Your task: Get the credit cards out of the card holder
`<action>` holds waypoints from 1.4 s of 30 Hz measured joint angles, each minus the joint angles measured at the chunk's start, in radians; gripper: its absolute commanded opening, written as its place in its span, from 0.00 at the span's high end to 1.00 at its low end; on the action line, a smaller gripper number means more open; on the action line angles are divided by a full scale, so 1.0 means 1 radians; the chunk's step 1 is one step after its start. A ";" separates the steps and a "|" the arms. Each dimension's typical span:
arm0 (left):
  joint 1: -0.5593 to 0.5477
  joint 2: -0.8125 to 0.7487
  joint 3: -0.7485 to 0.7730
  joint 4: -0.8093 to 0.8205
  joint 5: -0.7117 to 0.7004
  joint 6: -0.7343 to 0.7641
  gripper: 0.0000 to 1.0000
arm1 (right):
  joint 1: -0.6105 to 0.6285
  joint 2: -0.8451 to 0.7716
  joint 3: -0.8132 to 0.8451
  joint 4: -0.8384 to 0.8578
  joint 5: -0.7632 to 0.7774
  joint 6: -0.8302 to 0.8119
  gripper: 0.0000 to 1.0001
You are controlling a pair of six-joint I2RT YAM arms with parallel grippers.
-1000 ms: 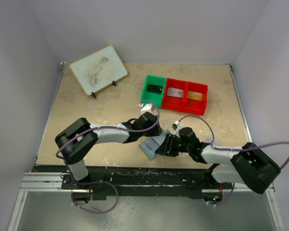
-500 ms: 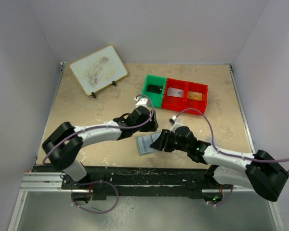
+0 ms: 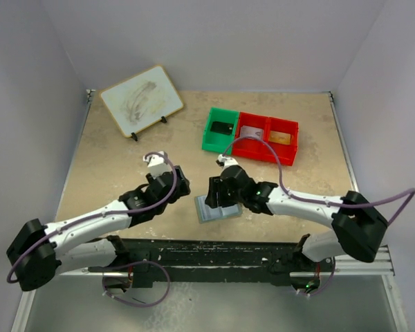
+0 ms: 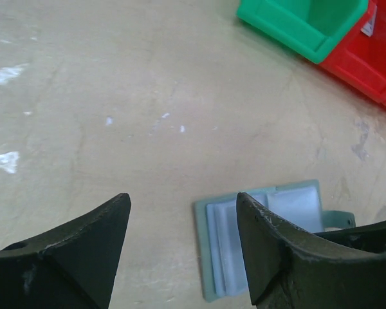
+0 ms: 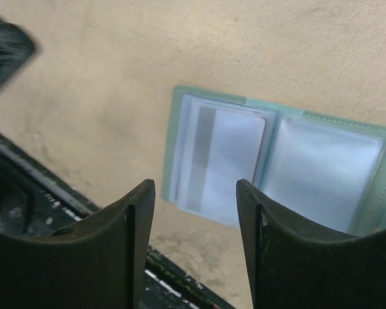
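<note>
The card holder (image 3: 216, 209) lies open and flat on the table near its front edge, pale blue-grey inside with a grey-green border. In the right wrist view the card holder (image 5: 321, 164) shows two panels, and a pale card with a grey stripe (image 5: 226, 161) sits in the left one. My right gripper (image 3: 211, 196) hovers open just above the holder's left panel, its jaws (image 5: 194, 187) apart with nothing between them. My left gripper (image 3: 182, 188) is open to the left of the holder, clear of it. From the left wrist the holder (image 4: 264, 232) is partly hidden behind the right finger (image 4: 276, 257).
A green bin (image 3: 211, 124) and a red bin (image 3: 263, 153) stand side by side at the back centre, each with a card in it. A small whiteboard on a stand (image 3: 142, 100) is at the back left. The black table rail runs just in front of the holder.
Both grippers have opened and drawn back from the card holder. The left arm swung away to the left. The holder now lies spread open on the table.
</note>
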 measured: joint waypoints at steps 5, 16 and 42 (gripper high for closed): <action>0.000 -0.168 -0.042 -0.110 -0.109 -0.051 0.33 | 0.026 0.126 0.110 -0.117 0.089 -0.054 0.37; 0.000 -0.278 -0.087 -0.208 -0.167 -0.103 0.32 | 0.055 0.305 0.295 -0.251 0.172 -0.112 0.30; 0.000 -0.212 -0.087 -0.177 -0.131 -0.109 0.32 | 0.072 0.352 0.281 -0.204 0.095 -0.117 0.37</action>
